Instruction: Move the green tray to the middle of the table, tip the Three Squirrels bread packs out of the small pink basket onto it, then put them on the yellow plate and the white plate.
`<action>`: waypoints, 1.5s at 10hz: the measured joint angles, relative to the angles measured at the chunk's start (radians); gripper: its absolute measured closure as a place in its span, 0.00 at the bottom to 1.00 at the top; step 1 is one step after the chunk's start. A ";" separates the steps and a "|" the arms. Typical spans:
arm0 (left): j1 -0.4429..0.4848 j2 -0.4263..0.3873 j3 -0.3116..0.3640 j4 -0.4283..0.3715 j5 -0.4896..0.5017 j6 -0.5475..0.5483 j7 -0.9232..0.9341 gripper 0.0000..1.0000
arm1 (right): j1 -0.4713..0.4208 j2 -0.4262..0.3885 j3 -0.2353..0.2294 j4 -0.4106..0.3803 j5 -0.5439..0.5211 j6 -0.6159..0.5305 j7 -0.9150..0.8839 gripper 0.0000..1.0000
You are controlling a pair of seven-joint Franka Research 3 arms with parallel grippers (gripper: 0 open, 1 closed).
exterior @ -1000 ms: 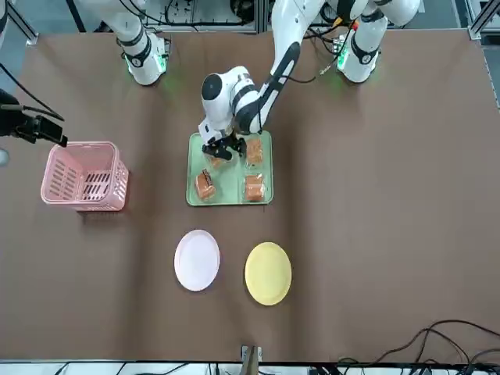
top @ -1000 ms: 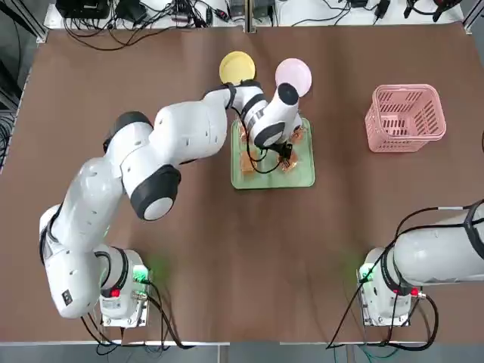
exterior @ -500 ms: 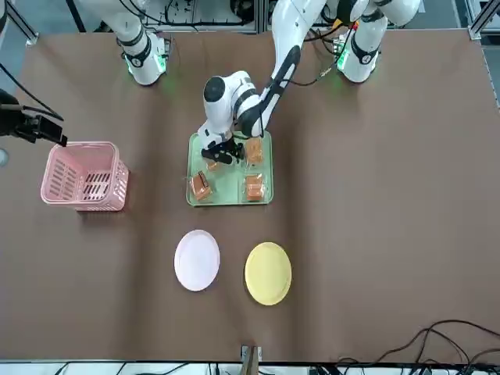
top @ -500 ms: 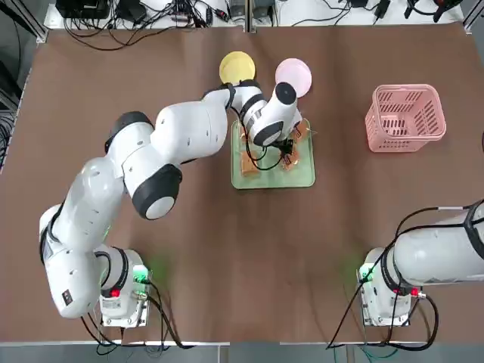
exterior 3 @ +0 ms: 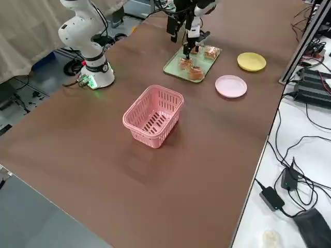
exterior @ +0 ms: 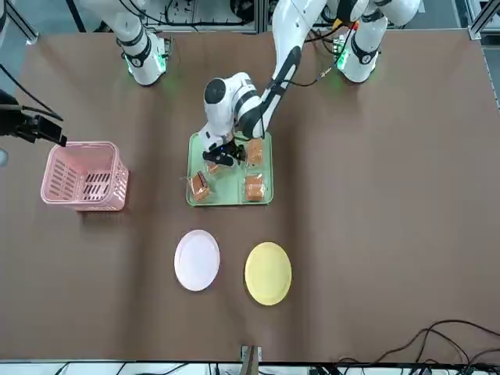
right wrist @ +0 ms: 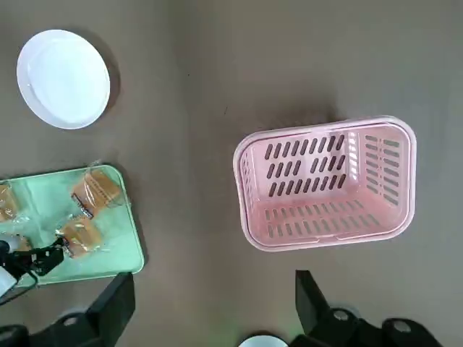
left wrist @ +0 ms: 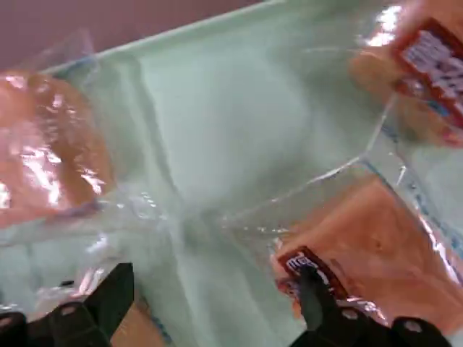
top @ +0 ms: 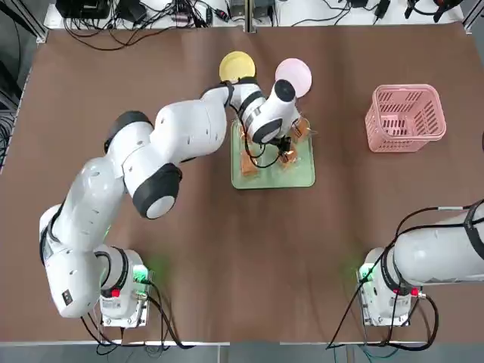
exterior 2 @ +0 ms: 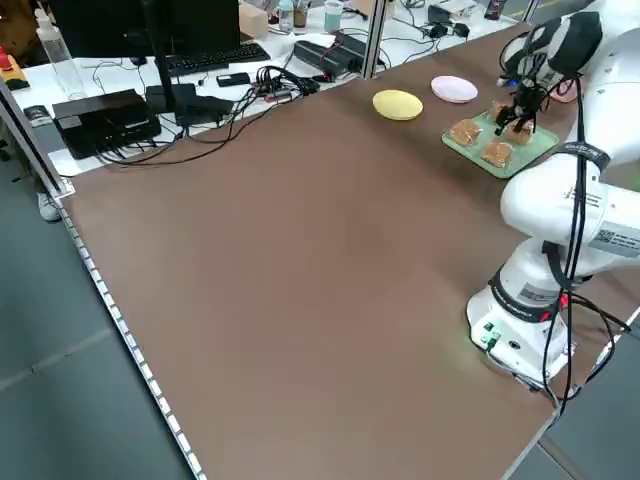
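1. The left arm's two-finger gripper [exterior: 221, 154] points down over the flat pale mint-green square tray [top: 302, 178] at the middle of the dark brown table [top: 227, 249]. Its fingers [left wrist: 119, 289] are spread wide with nothing between them but bare tray floor and crinkled clear wrap.

2. The relation that counts: in the left wrist view one small clear-wrapped pack of golden-brown bread [left wrist: 383, 253] lies just beside one fingertip, its red label touching or nearly touching it, rather than centred in the gap. I judge the gripper needs a small sideways shift toward that pack before closing.

3. Another bread pack [left wrist: 51, 159] lies further off on the opposite side, and a third [left wrist: 427, 72] beyond the near one. Across the views four packs appear to be on the tray, none on a plate.

4. Beyond the tray's far edge sit the small round plain yellow plate [top: 237, 66] and the small round white plate with a faint pink tint [top: 293, 76], both bare and near the left gripper.

5. The pink plastic slatted basket [top: 404, 117] stands upright and empty, well apart toward the robot's right.

6. The right gripper [right wrist: 210, 311], fingers apart and holding nothing, hangs high over the table near that basket, well off from the tray; the left arm is clearly the nearer.
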 joint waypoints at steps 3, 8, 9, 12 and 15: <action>0.043 -0.004 0.011 0.011 0.000 -0.051 0.000 0.00 | -0.001 0.000 0.000 0.000 0.000 -0.001 0.000 0.02; 0.035 -0.004 0.006 0.012 0.000 -0.052 -0.012 0.00 | -0.001 0.000 0.000 0.000 0.000 -0.001 0.000 0.02; 0.029 -0.003 0.001 0.012 0.000 -0.052 -0.019 0.00 | -0.001 0.000 0.000 0.000 0.000 -0.001 0.000 0.02; -0.023 -0.002 0.000 0.012 0.000 -0.052 -0.057 0.00 | -0.001 0.000 0.000 0.000 0.000 -0.001 0.000 0.02; -0.078 -0.002 -0.002 0.012 0.000 -0.052 -0.092 0.00 | -0.001 0.000 0.000 0.000 0.000 -0.002 0.000 0.02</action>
